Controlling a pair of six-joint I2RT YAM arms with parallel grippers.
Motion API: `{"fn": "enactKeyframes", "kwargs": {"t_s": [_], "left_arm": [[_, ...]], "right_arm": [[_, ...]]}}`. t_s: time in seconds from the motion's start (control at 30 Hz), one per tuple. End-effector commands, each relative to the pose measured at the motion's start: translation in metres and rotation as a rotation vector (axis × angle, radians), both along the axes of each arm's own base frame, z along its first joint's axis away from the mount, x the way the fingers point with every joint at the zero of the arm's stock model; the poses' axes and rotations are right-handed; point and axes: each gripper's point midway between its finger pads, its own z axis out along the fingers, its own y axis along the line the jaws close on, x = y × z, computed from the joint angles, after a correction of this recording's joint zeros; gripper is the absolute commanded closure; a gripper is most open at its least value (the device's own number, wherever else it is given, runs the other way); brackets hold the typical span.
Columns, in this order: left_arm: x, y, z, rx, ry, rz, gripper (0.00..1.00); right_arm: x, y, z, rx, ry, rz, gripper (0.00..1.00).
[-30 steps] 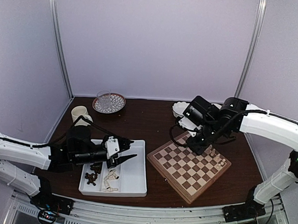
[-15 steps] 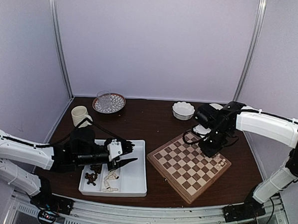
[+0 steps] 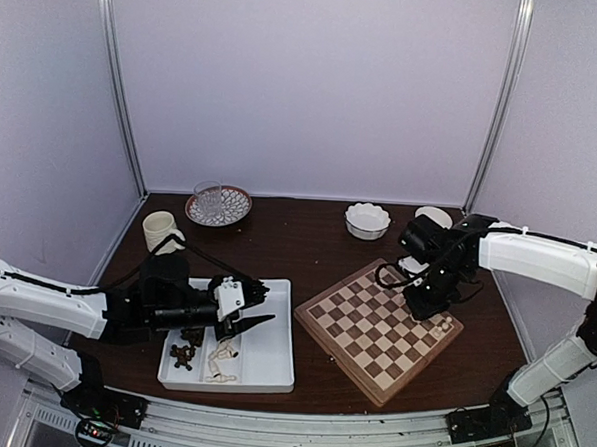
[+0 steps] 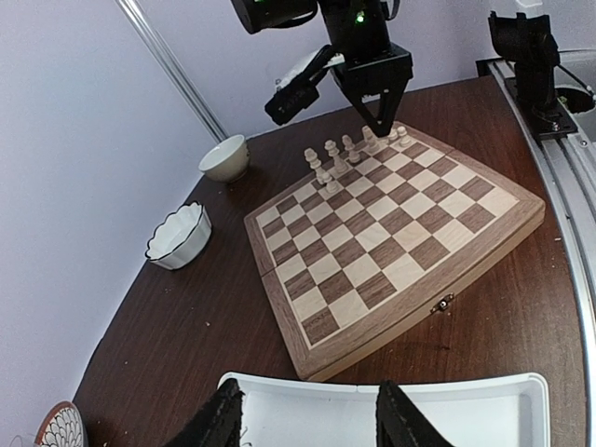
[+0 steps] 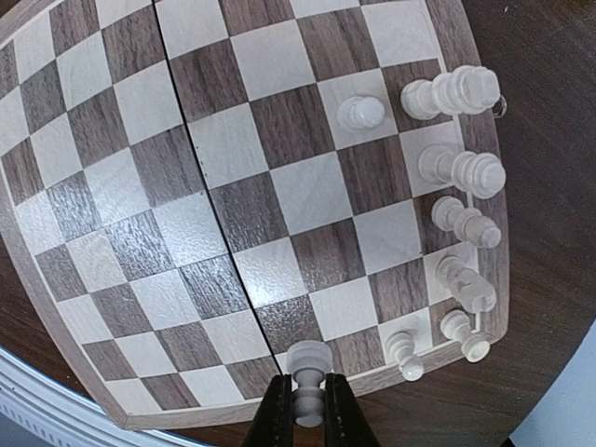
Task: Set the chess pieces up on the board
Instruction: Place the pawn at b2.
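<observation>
The checked wooden board (image 3: 378, 331) lies right of centre on the table. Several cream pieces (image 5: 461, 196) stand along its right edge; they also show in the left wrist view (image 4: 337, 156). My right gripper (image 5: 307, 412) is shut on a cream piece (image 5: 308, 377) and holds it above the board's right edge, near the standing pieces (image 3: 439, 323). My left gripper (image 4: 307, 424) is open and empty, well above the white two-compartment tray (image 3: 262, 354). Dark pieces (image 3: 184, 350) and cream pieces (image 3: 221, 358) lie loose in the tray's left compartments.
Two white bowls (image 3: 367, 220) stand behind the board. A cream mug (image 3: 161, 227) and a patterned plate with a glass (image 3: 217, 204) stand at the back left. Booth walls close in on three sides.
My right gripper has swung from the board's far corner rightward and down to the right edge, carrying the cream piece. My left gripper has dropped slightly over the tray.
</observation>
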Motion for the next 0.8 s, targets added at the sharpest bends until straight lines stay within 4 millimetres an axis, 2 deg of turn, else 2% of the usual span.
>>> {"fn": "enactKeyframes", "kwargs": {"t_s": [0.0,0.23,0.77], "left_arm": [[0.000,-0.002,0.018,-0.052,-0.008,0.003,0.51],[0.000,-0.005,0.016,-0.048,0.003,-0.003,0.52],[0.002,-0.002,0.020,-0.066,0.012,0.016,0.52]], "right_arm": [[0.003,0.008,0.002,0.124,-0.069,-0.106,1.00],[-0.007,-0.018,-0.008,0.019,-0.067,-0.148,1.00],[0.008,-0.029,-0.026,0.010,-0.024,-0.223,1.00]]}}
